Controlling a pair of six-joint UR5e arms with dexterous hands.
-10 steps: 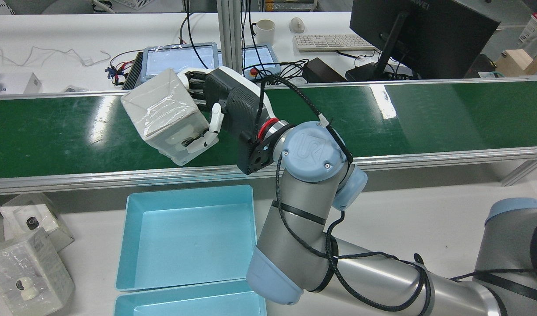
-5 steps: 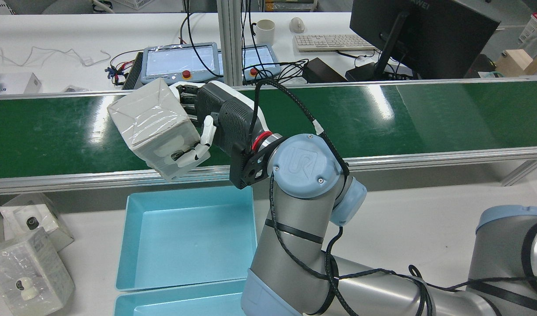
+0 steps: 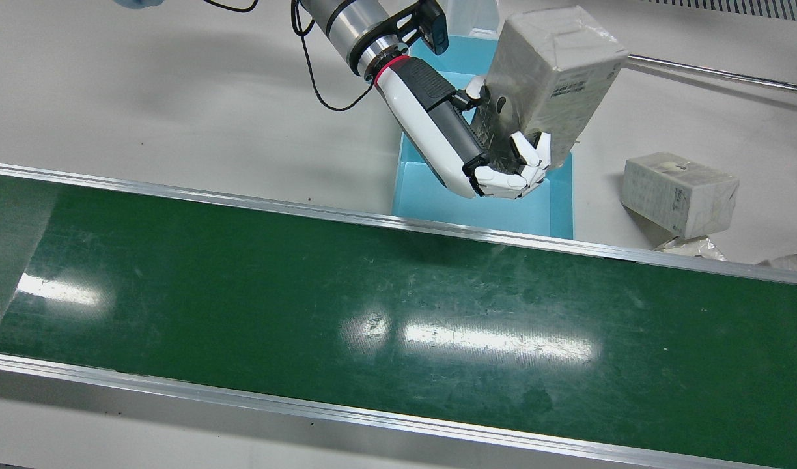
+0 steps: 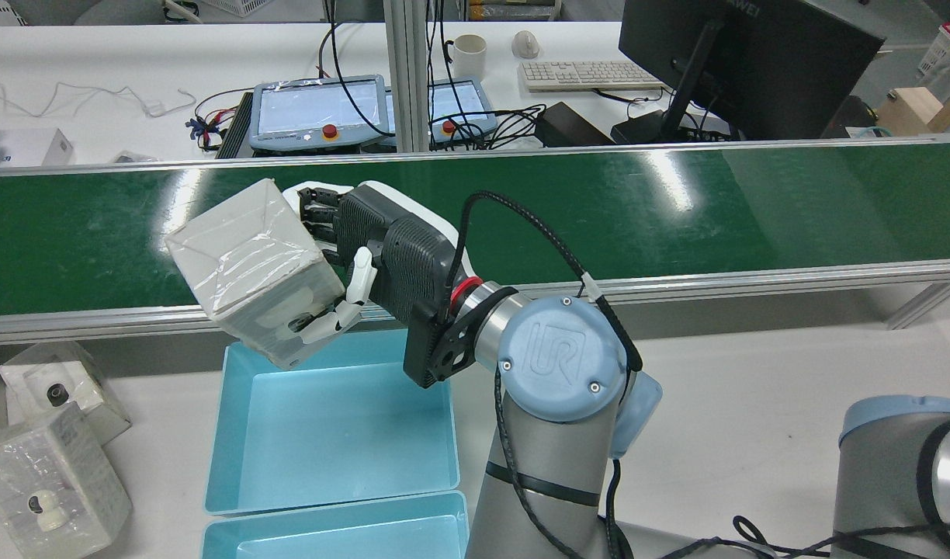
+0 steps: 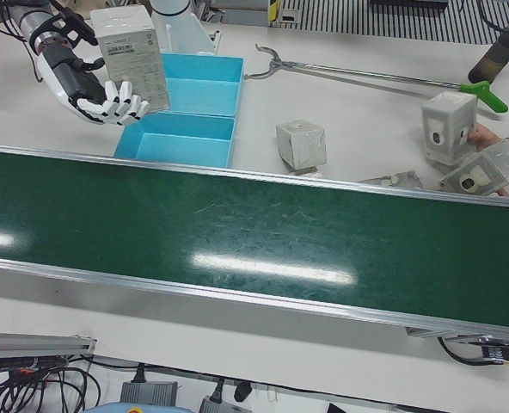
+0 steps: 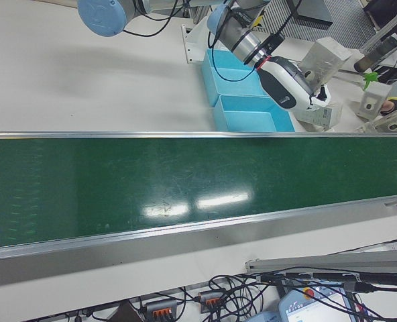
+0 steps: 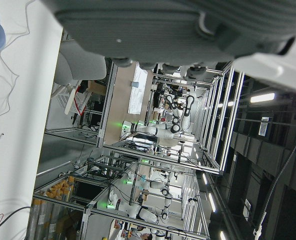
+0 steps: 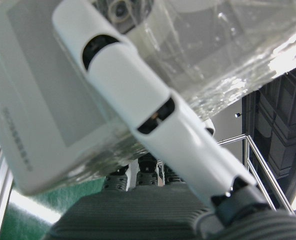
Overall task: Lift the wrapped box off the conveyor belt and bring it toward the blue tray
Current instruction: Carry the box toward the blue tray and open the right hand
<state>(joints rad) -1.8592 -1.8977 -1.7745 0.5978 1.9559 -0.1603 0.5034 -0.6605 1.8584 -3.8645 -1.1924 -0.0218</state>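
The wrapped box (image 4: 250,264), white under clear film, is tilted in my right hand (image 4: 382,256), whose fingers are closed around it. It hangs above the far edge of the blue tray (image 4: 335,435), just past the near rail of the green conveyor belt (image 4: 677,202). The front view shows the box (image 3: 555,71) and hand (image 3: 450,137) over the tray (image 3: 424,189). The right hand view has a white finger (image 8: 138,110) pressed on the box (image 8: 213,50). The left hand view shows a blurred grey part of my left hand (image 7: 153,30) and the lab beyond.
A second blue tray (image 4: 343,536) lies nearer me. Other wrapped boxes (image 4: 48,473) sit at the table's left, one (image 3: 678,192) beside the tray. A long grabber tool with a green handle (image 5: 482,90) lies on the table.
My right hand has carried the box off the belt, toward me and down-left, from above the green belt to above the blue tray's far edge. The grip has not changed.
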